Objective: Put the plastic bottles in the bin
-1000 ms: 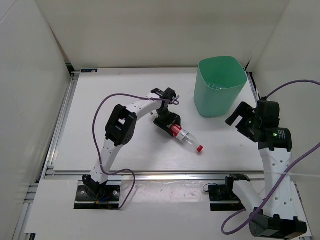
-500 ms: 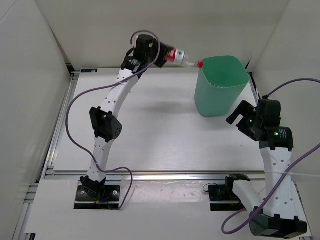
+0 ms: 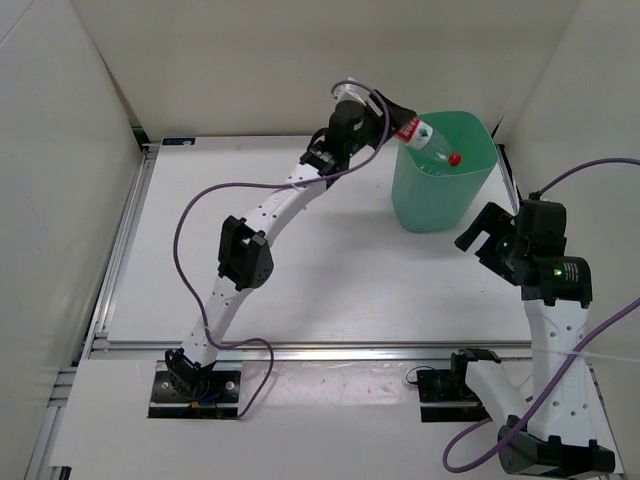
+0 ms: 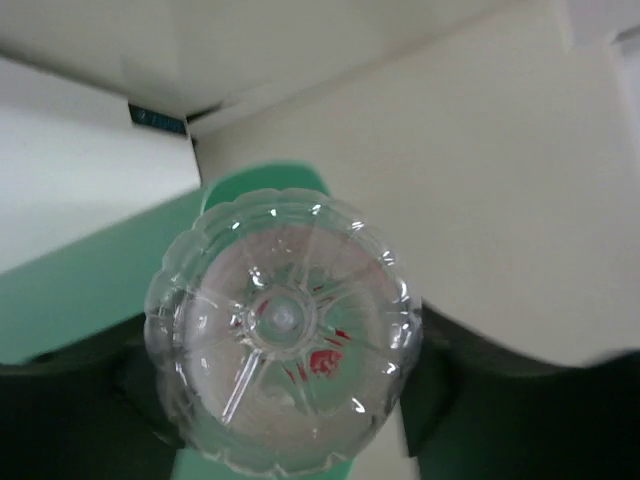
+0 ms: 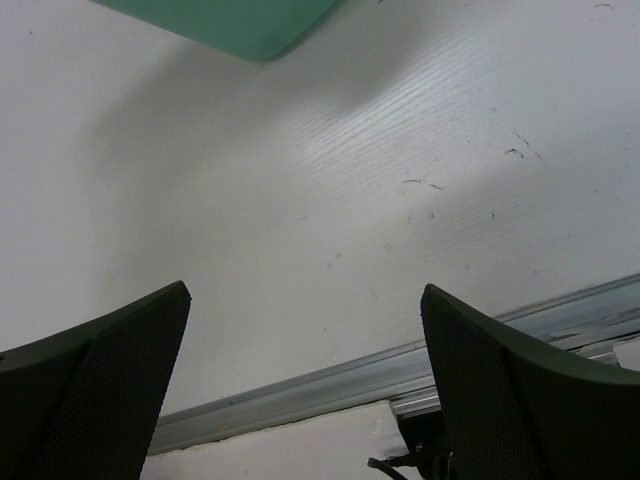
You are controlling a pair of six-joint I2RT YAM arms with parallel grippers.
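My left gripper (image 3: 388, 122) is opening around the red-labelled plastic bottle (image 3: 427, 140). The bottle is high, tilted cap-down, with the red cap over the mouth of the mint-green bin (image 3: 432, 208). In the left wrist view the bottle's clear base (image 4: 283, 330) fills the space between my dark fingers (image 4: 445, 390), with the bin (image 4: 70, 300) below it. My right gripper (image 3: 482, 236) is open and empty, high over the table to the right of the bin; it also shows in the right wrist view (image 5: 310, 385). The other bottles are out of view.
White walls close in the table at the back and on both sides. An aluminium rail (image 5: 330, 390) runs along the table's near edge. A corner of the bin (image 5: 240, 22) shows at the top of the right wrist view.
My left arm lifted the red-labelled bottle off the table, carried it up and back, then swung it right until its cap came over the bin's mouth. The right arm has barely moved.
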